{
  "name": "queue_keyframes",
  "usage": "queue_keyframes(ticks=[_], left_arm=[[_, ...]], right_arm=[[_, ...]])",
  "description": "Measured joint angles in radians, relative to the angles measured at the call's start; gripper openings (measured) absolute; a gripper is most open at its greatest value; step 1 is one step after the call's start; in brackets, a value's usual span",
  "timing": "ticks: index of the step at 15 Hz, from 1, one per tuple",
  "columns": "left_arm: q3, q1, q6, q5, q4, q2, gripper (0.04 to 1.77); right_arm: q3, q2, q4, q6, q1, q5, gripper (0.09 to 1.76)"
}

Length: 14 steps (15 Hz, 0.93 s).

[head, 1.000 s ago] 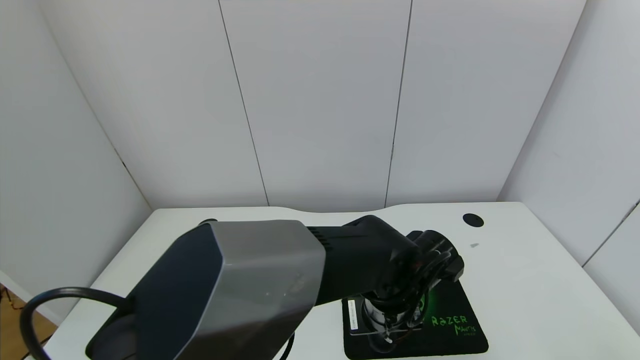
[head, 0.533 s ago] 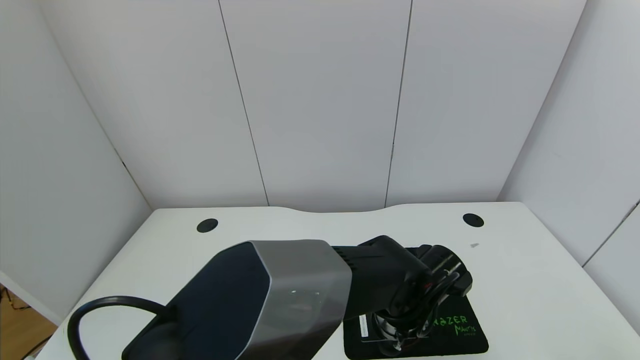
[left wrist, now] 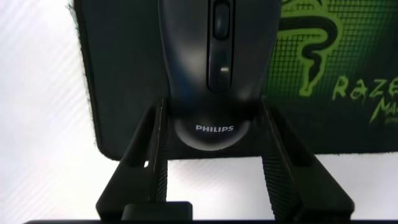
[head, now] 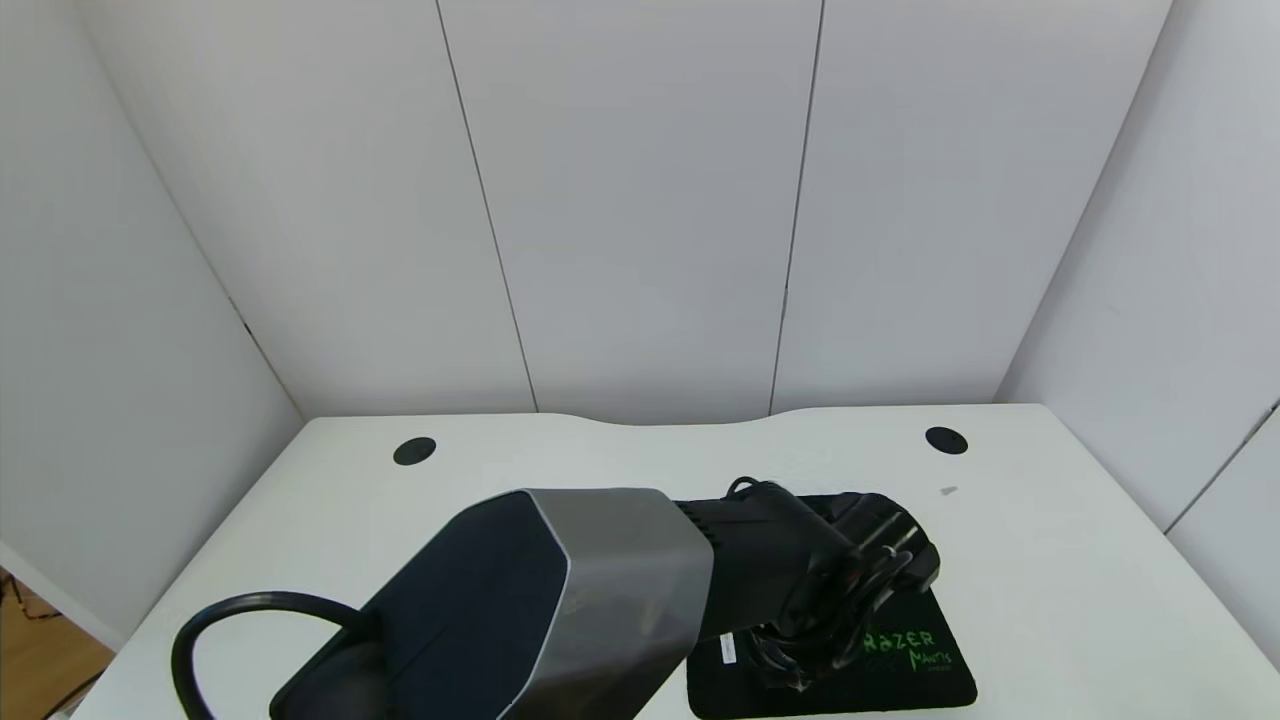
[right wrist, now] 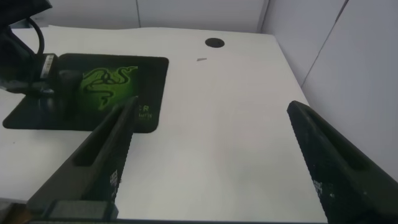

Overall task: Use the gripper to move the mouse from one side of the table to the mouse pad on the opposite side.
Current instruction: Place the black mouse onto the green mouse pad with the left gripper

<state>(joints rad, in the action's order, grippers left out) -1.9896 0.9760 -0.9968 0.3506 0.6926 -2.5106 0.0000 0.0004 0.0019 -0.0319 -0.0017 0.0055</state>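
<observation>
The black mouse (left wrist: pixel 214 62) with a white logo on its back sits between the two fingers of my left gripper (left wrist: pixel 213 111), which is shut on its sides. It is low over the near-left part of the black mouse pad (left wrist: pixel 118 74) with the green snake logo; I cannot tell if it touches. In the head view the left gripper (head: pixel 795 650) points down over the pad (head: pixel 900 670) and the arm hides the mouse. My right gripper (right wrist: pixel 212 107) is open and empty above the white table (right wrist: pixel 236 124), to the right of the pad (right wrist: pixel 149 68).
The table (head: pixel 1050 560) has two round black cable holes at the back, one on the left (head: pixel 414 451) and one on the right (head: pixel 946 440). White walls enclose it on three sides. A small dark speck (head: pixel 949 490) lies near the right hole.
My left arm has moved toward the near right and lowered, bringing the gripper down close to the mouse pad. The left cable hole is now uncovered.
</observation>
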Motion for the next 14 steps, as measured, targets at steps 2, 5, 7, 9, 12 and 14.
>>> queue_keyframes(ticks=[2, 5, 7, 9, 12, 14], left_arm=[[-0.001, -0.001, 0.0, 0.003, -0.002, -0.009, 0.89], [-0.001, -0.002, -0.001, 0.005, -0.005, -0.017, 0.89], [-0.001, -0.003, 0.0, 0.007, -0.019, -0.022, 0.89], [-0.001, -0.005, 0.0, 0.019, -0.021, -0.026, 0.89], [0.0, -0.005, 0.002, 0.023, -0.02, -0.027, 0.89], [0.0, -0.005, 0.004, 0.025, -0.018, -0.028, 0.93]], right_arm=[[0.0, 0.0, 0.0, 0.001, 0.0, 0.0, 1.71], [0.0, 0.0, 0.0, 0.0, 0.0, 0.0, 1.71], [0.0, 0.0, 0.0, 0.0, 0.0, 0.0, 1.71], [0.0, 0.0, 0.0, 0.0, 0.0, 0.0, 1.71], [0.0, 0.0, -0.001, 0.0, 0.0, 0.0, 1.71], [0.0, 0.0, 0.0, 0.0, 0.0, 0.0, 1.71]])
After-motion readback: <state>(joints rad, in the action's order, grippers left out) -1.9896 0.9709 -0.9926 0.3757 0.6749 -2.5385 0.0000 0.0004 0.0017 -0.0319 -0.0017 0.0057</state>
